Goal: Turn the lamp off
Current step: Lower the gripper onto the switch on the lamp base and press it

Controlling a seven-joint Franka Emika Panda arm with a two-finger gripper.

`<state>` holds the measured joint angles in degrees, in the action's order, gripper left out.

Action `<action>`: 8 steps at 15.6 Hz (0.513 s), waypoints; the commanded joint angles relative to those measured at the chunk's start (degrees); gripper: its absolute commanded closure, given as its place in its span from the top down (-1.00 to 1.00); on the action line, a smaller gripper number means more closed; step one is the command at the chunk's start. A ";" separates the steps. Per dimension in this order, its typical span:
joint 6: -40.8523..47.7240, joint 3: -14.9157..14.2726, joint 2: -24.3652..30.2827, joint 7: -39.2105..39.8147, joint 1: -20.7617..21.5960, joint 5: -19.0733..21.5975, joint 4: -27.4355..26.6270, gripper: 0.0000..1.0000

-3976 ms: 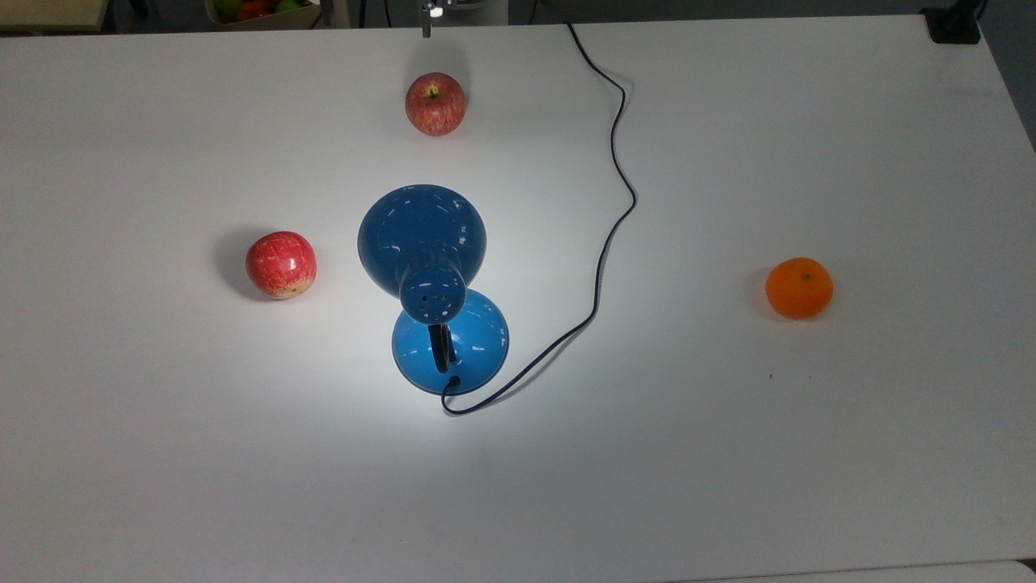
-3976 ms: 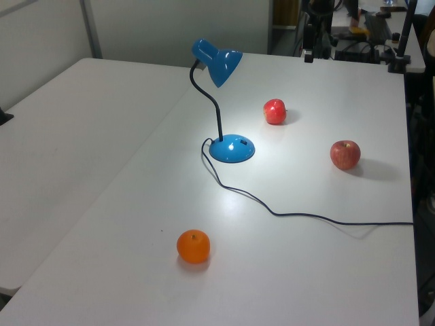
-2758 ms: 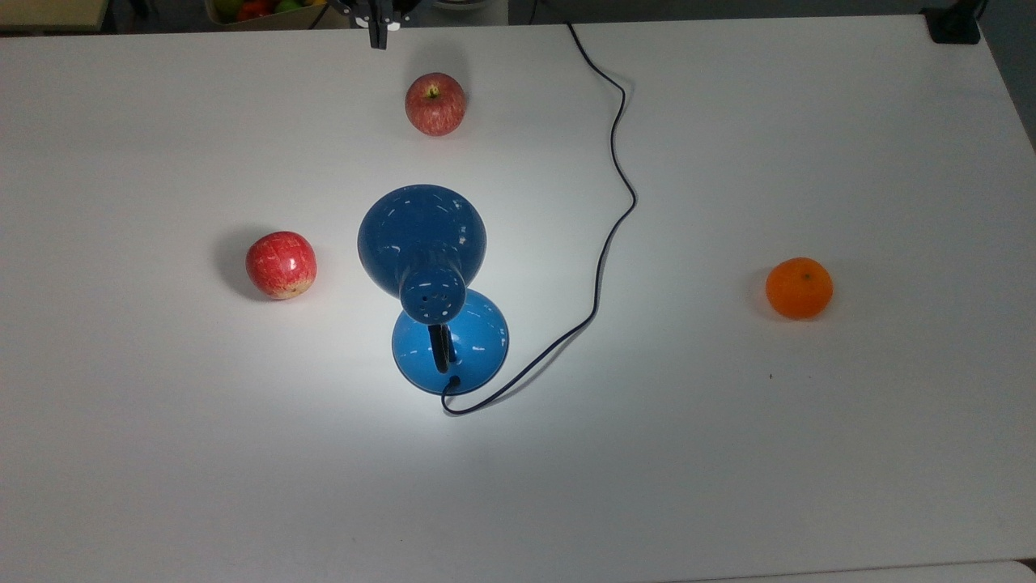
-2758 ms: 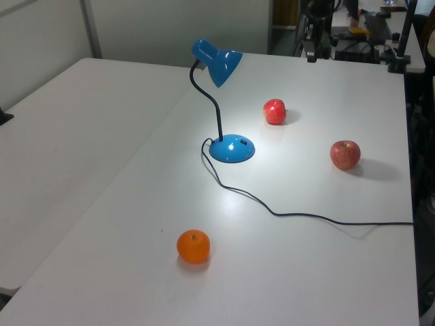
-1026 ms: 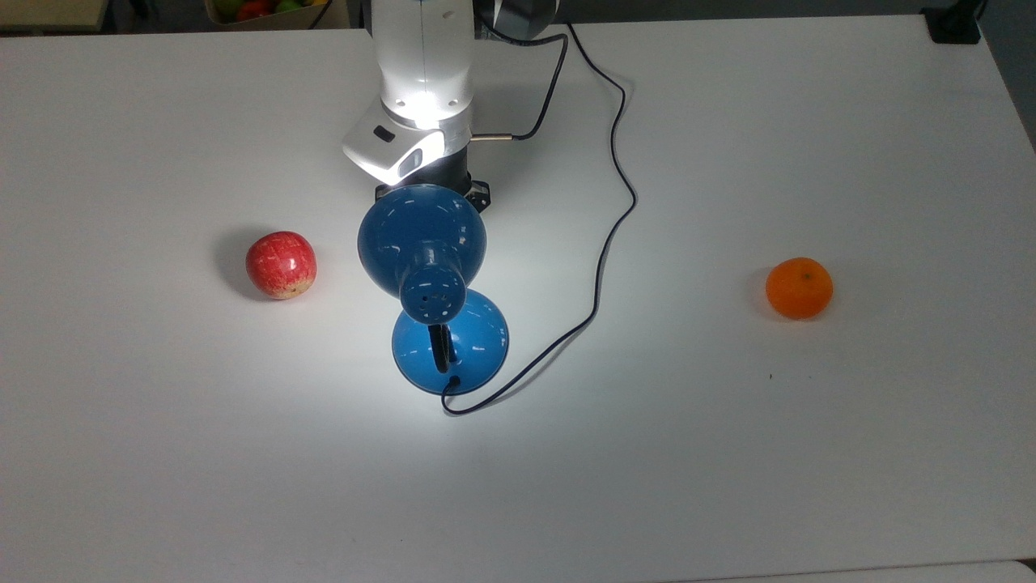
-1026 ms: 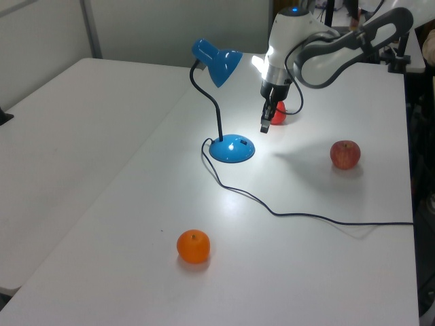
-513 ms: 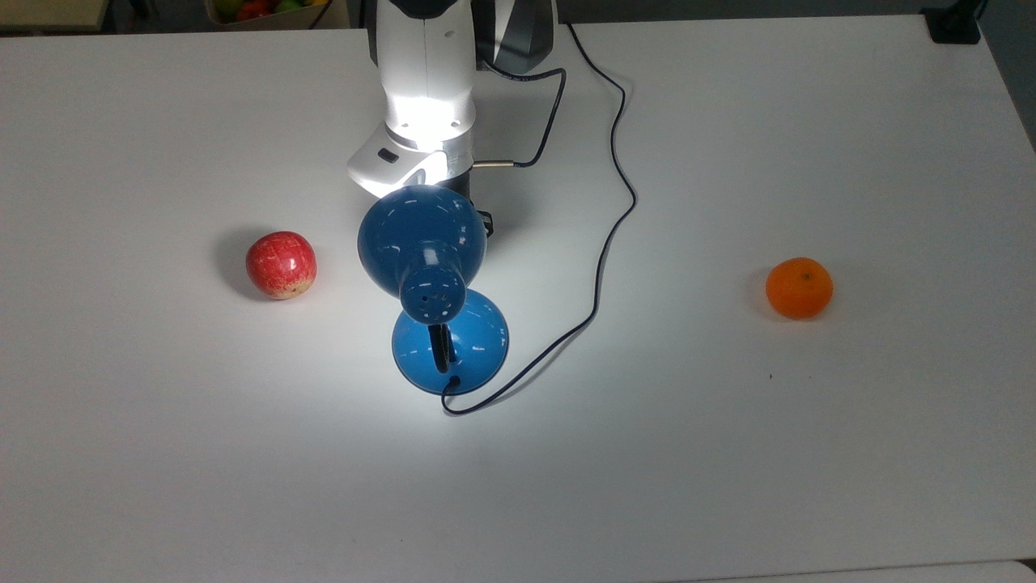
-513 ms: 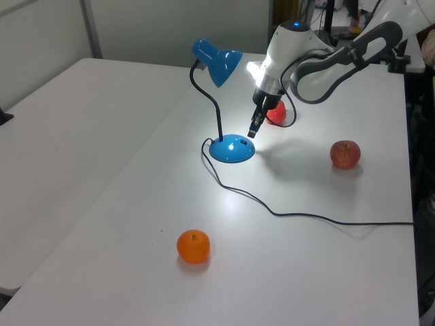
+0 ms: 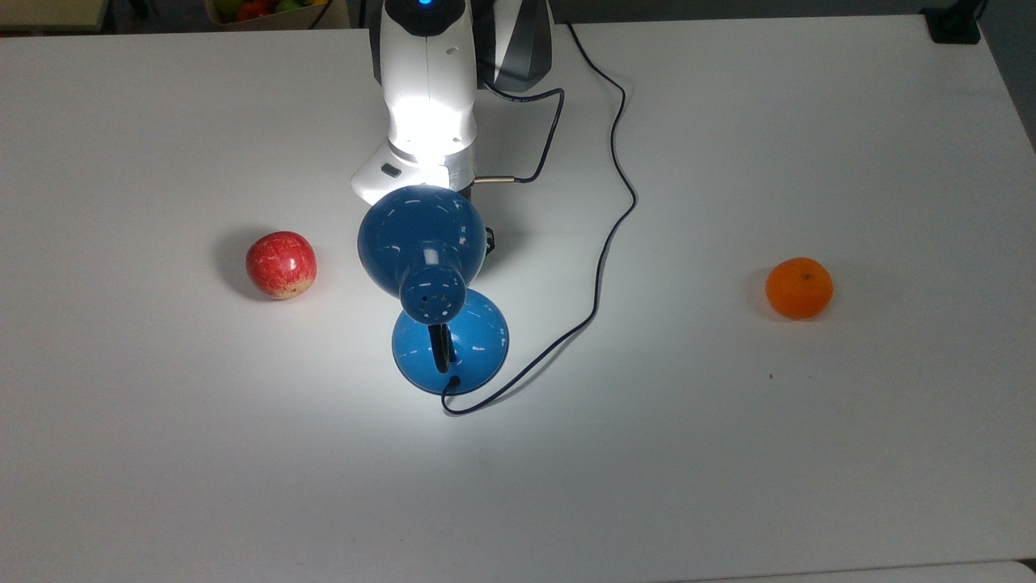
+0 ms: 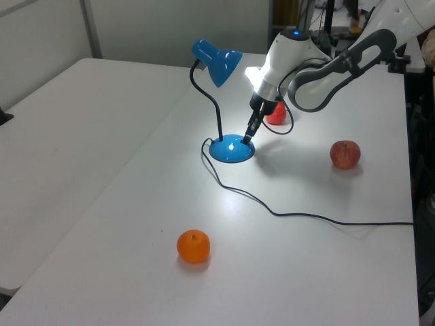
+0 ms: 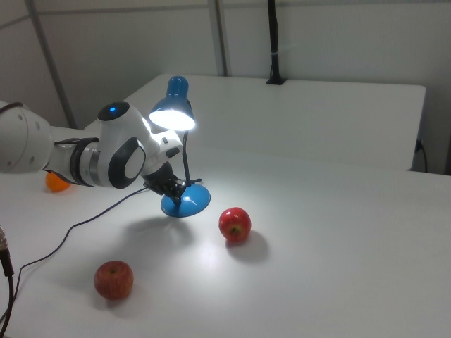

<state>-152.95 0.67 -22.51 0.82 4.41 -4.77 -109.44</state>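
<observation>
Top view: the lamp [image 9: 429, 275] stands mid-table, lit; my arm [image 9: 427, 97] reaches from the far side. Left view: my gripper [image 10: 247, 138] tips onto the lamp's base, fingers apparently together. Right view: bulb glowing, so next I press the switch.

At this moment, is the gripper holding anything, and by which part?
Nothing is held. The gripper has its tip down at the lamp base, and the lamp is lit.
</observation>
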 commanded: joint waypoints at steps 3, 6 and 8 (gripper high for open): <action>-0.59 -0.49 -0.08 -0.38 0.51 0.56 -1.12 -1.00; 3.70 -0.49 0.27 -0.47 0.51 0.47 -1.74 -1.00; 7.30 -0.49 0.89 -0.47 0.51 0.47 -1.65 -1.00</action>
<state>-151.06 0.67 -22.46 0.82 4.41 -4.77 -109.75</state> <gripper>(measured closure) 0.991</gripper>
